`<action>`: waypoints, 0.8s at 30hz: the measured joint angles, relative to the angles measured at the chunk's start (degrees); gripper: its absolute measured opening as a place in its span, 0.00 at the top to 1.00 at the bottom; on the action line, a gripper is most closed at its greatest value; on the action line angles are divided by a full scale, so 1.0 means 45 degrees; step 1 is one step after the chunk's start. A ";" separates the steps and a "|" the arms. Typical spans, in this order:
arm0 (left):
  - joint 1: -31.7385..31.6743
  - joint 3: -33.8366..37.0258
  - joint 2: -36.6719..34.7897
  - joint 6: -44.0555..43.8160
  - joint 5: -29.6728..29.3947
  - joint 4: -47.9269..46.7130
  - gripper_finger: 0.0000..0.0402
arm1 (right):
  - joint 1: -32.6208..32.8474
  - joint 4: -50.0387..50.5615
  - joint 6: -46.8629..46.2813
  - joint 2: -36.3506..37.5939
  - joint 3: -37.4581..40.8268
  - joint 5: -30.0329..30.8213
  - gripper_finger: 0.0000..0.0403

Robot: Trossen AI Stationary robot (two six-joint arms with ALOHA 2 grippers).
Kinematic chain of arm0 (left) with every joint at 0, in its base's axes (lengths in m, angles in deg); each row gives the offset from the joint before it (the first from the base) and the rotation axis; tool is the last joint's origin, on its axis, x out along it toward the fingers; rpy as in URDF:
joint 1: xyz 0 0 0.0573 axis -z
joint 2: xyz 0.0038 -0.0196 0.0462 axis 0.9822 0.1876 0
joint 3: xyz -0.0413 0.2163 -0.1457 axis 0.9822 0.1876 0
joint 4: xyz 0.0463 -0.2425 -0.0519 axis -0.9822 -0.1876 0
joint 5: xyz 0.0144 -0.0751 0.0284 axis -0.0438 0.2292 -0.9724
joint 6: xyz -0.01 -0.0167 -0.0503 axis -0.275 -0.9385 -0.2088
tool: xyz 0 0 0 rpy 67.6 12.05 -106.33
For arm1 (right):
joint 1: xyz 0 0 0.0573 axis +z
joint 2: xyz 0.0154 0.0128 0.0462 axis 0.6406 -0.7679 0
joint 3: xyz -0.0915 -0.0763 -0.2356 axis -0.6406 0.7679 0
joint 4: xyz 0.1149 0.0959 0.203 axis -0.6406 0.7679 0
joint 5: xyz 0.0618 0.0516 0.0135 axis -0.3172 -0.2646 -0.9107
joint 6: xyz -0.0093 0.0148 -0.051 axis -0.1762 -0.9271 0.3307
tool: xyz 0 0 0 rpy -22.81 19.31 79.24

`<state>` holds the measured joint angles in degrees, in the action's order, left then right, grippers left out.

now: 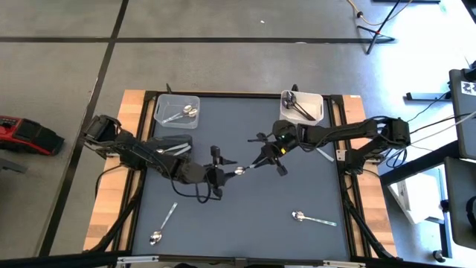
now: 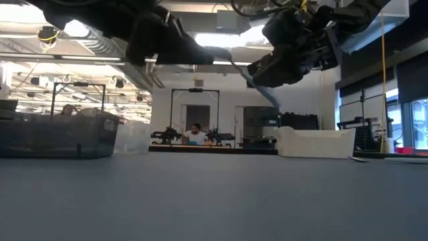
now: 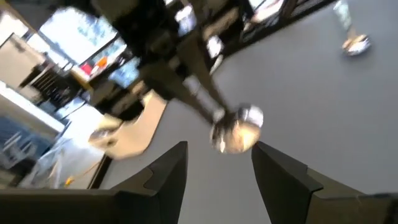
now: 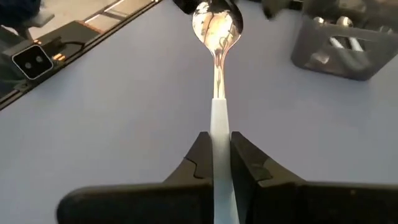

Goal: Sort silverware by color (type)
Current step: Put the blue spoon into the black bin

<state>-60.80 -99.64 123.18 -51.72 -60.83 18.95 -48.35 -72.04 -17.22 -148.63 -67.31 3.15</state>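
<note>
A shiny silver spoon [image 1: 248, 167] with a pale handle hangs in the air over the middle of the table. My right gripper [image 4: 216, 138] is shut on its handle. The spoon's bowl [image 3: 239, 127] points toward my left gripper [image 3: 217, 148]. That gripper is open and sits just short of the bowl, one finger to each side, touching nothing. In the high view my left gripper [image 1: 221, 173] faces my right gripper [image 1: 268, 158] across the spoon. Two more silver spoons [image 1: 162, 225] [image 1: 312, 218] lie flat on the grey mat near its near edge. My right gripper pinches the spoon's pale handle [image 4: 216, 121] between its two fingers, around the handle's middle. The fingers lie along the handle. The spoon is lifted clear of the table and sticks out ahead of the fingers, bowl [image 4: 216, 25] outermost, toward the table's left.
A clear bin [image 1: 176, 110] with silver spoons stands at the far left of the mat. A white bin [image 1: 301, 106] with dark utensils stands at the far right. A pale utensil [image 1: 325, 154] lies under the right arm. Open mat lies between the two loose spoons.
</note>
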 joint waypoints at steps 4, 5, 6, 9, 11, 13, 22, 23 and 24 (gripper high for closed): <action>-0.0108 -0.0005 0.0000 0.0157 0.1290 0.0557 0.57 | 0.0094 -0.0635 -0.0322 -0.0165 -0.0003 -0.0173 0.98; -0.0159 -0.0005 0.0000 0.0152 0.1385 0.0693 0.57 | 0.0159 -0.0848 -0.0469 -0.0298 -0.0003 -0.0162 0.98; -0.0183 -0.0002 0.0000 0.0152 0.1385 0.0753 0.57 | 0.0200 -0.1080 -0.0507 -0.0457 -0.0003 -0.0098 0.98; -0.0243 0.0000 0.0000 0.0143 0.1444 0.0730 0.57 | 0.0345 -0.1445 -0.0534 -0.0764 -0.0003 -0.0066 0.97; -0.0244 0.0000 0.0000 0.0095 0.1478 0.0738 0.57 | 0.0397 -0.1787 -0.0612 -0.0826 -0.0003 -0.0073 0.97; -0.0251 0.0000 0.0000 -0.0093 0.1472 0.0735 0.59 | 0.0389 -0.1968 -0.0680 -0.0826 -0.0003 -0.0087 0.97; -0.0251 0.0000 0.0000 -0.0456 0.1398 0.0932 0.80 | 0.0389 -0.1961 -0.0718 -0.0826 -0.0003 -0.0107 0.97; -0.0252 0.0000 0.0000 -0.0477 0.1452 0.1059 0.83 | 0.0402 -0.1966 -0.0713 -0.0826 -0.0003 -0.0112 0.97; -0.0261 0.0000 0.0000 -0.0474 0.1477 0.1144 0.86 | 0.0403 -0.1966 -0.0715 -0.0826 -0.0003 -0.0119 0.97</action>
<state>-61.97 -99.64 123.18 -53.85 -54.18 24.10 -46.53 -80.88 -20.44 -152.35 -67.33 2.62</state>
